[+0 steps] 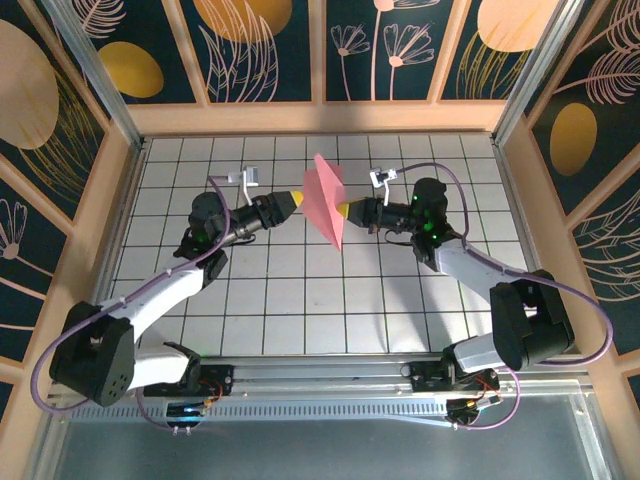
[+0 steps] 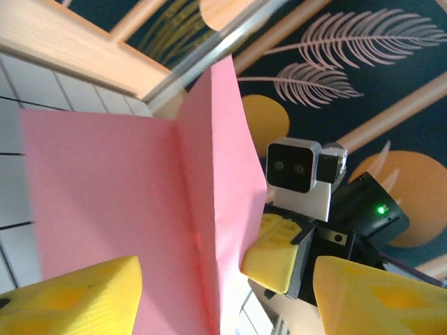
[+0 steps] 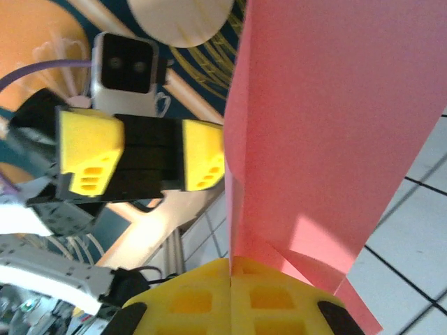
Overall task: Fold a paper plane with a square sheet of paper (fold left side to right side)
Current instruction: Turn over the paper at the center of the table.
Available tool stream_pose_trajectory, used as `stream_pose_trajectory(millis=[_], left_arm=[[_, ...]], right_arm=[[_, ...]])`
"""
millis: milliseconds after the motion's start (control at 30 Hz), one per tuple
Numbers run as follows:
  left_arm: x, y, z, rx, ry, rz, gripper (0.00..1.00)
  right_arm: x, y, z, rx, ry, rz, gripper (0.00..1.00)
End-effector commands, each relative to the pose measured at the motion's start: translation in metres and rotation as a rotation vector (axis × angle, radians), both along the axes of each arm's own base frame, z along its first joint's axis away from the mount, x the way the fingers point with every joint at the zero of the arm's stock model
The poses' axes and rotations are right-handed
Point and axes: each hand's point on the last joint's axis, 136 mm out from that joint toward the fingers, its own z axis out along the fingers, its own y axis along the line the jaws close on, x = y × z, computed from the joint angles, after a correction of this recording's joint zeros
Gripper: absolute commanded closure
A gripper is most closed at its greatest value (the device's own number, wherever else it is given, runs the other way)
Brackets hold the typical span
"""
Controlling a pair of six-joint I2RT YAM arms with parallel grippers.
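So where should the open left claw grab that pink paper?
Probably the free left edge of the pink paper, coming in level from the left: the sheet stands upright, the right claw pinches its other side, and the left claw faces it, open.

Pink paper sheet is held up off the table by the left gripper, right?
No, by the right gripper: the right wrist view shows it shut on the pink paper sheet, held up off the table. The left gripper is open.
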Motion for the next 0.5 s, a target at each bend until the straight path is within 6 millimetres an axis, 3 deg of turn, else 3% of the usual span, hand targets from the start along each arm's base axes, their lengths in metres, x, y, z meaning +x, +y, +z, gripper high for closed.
stream_pose_trajectory(millis=[0, 300, 467], left_arm=[[-0.014, -0.02, 0.026, -0.035, -0.097, -0.126, 0.36], [-0.011, -0.041, 0.014, -0.013, -0.071, -0.165, 0.5], [-0.009, -0.04, 0.014, -0.007, -0.074, -0.146, 0.73]], right_arm=[[-0.021, 0.011, 0.016, 0.048, -0.039, 0.108, 1.0], [-0.025, 0.019, 0.017, 0.058, -0.032, 0.14, 1.0], [-0.023, 0.019, 0.011, 0.044, -0.014, 0.122, 1.0]])
